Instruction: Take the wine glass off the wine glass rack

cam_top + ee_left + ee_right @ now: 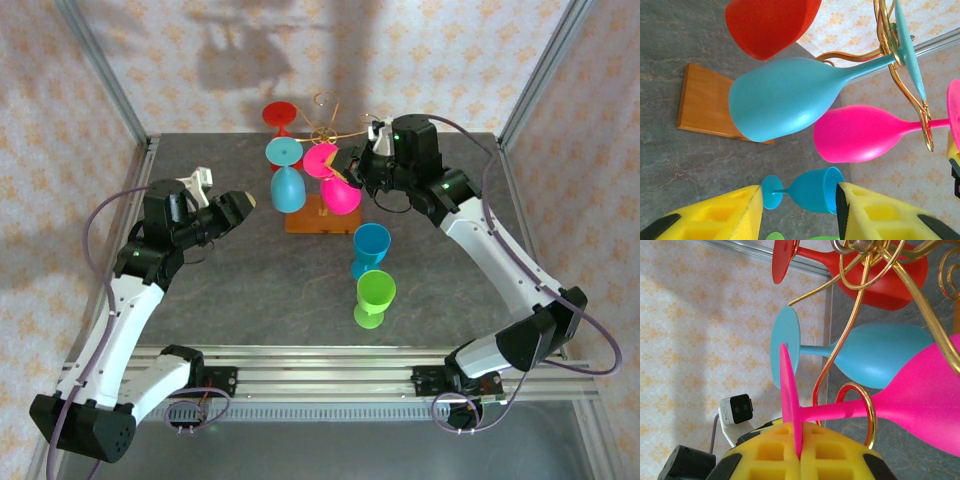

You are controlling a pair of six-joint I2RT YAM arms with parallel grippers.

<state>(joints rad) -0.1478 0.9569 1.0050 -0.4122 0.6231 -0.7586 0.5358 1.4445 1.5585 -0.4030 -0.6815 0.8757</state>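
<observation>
**Pink glass hangs on the rack, its foot gripped by the right pincer**

The right pincer [799, 439] is closed on the pink glass [920, 395]. Its yellow pads [770, 452] pinch the thin round foot edge-on from both sides. From the foot the stem runs through a gold curl of the rack [860, 390] to the bowl. In the right wrist view, the long axis lies across the picture with the foot at left and the bowl at right.

In the top view the pink glass [338, 190] hangs upside down, foot up among the gold wires and mouth down toward the rack's wooden base [305, 222]. Its axis slants a little compared with the teal glass [287, 188] hanging just beside it on the left. A red glass [280, 115] hangs on the far side of the rack. The right pincer [352, 165] reaches in from the right at the level of the pink foot.

The left pincer [240, 203] hovers to the left of the rack, apart from it. Its fingers [735, 215] are spread with nothing between them.

A blue glass [370, 245] and a green glass [375, 295] stand on the grey table [250, 290], nearer than the rack.
</observation>
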